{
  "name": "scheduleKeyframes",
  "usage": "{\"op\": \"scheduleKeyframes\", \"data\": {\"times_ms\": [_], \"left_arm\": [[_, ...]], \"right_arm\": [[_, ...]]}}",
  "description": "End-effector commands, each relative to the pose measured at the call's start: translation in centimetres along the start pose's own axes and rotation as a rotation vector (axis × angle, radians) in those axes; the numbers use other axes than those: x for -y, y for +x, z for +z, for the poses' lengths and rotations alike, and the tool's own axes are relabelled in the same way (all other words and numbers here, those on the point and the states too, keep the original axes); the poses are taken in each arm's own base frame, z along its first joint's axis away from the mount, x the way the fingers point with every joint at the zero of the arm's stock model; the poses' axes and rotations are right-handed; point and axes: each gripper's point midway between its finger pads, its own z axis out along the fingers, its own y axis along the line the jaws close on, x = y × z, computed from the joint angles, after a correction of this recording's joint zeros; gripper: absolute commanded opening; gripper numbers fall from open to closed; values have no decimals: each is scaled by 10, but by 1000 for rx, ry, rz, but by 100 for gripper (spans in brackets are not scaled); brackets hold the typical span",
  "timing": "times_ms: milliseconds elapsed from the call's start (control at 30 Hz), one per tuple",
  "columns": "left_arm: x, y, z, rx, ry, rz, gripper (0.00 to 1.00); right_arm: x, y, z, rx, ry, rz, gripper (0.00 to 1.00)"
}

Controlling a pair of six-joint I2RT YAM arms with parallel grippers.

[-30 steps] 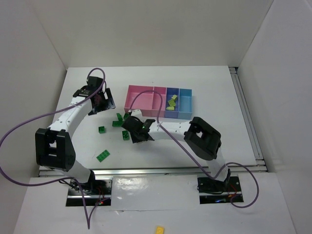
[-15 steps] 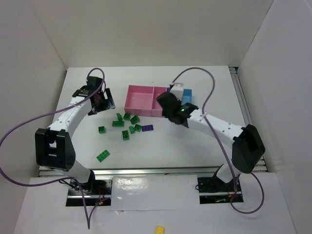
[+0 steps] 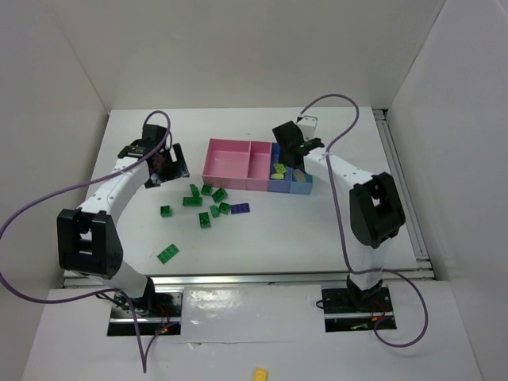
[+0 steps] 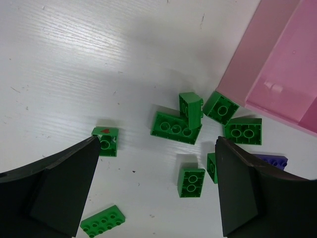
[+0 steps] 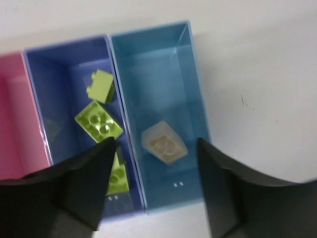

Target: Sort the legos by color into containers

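Several green legos [image 3: 208, 200] lie scattered on the white table, with a dark purple one [image 3: 240, 208] beside them. In the left wrist view the green legos [image 4: 177, 126] sit below my left gripper [image 4: 157, 148], which is open and empty above them. The containers [image 3: 235, 163] stand at the back. My right gripper [image 5: 154, 148] hovers open over the light-blue compartment [image 5: 153, 64]. A beige lego [image 5: 164, 142] is inside it, free of the fingers. Yellow-green legos [image 5: 99, 120] lie in the blue compartment [image 5: 59, 89].
A lone green brick [image 3: 167, 253] lies near the front left, and another [image 3: 165, 210] sits left of the pile. The pink compartments [image 4: 277, 74] border the pile on the right in the left wrist view. White walls enclose the table on three sides.
My right arm swung from the brick pile across to the light-blue compartment and its jaws opened, letting go of the beige lego there. The left arm stayed still.
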Motion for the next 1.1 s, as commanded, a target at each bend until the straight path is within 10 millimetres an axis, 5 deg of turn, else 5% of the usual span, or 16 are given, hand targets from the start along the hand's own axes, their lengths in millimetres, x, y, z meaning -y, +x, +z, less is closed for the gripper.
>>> {"op": "scheduleKeyframes", "data": {"times_ms": [0, 100, 233, 267, 333, 500, 567, 767, 1067], "left_arm": [[3, -11, -15, 35, 27, -3, 99], [3, -11, -15, 35, 27, -3, 99], [4, -14, -17, 43, 31, -4, 99], [4, -13, -14, 35, 28, -3, 99], [2, -14, -14, 39, 19, -3, 99], [1, -13, -11, 34, 7, -2, 99], [1, -13, -11, 35, 7, -2, 99], [0, -11, -8, 26, 3, -1, 99], [-3, -3, -4, 12, -3, -8, 99]], "right_arm": [[6, -35, 2, 71, 67, 44, 79], [6, -38, -5, 92, 62, 51, 81], [-14, -23, -48, 146, -90, -21, 59], [-43, -16, -66, 167, -229, -83, 57], [-63, -1, -95, 166, -379, -144, 57], [-121, 100, -150, 22, -693, -433, 75], [-124, 136, -147, -26, -691, -539, 80], [-141, 183, -127, -170, -771, -734, 82], [-160, 168, -93, -110, -714, -753, 94]]}}
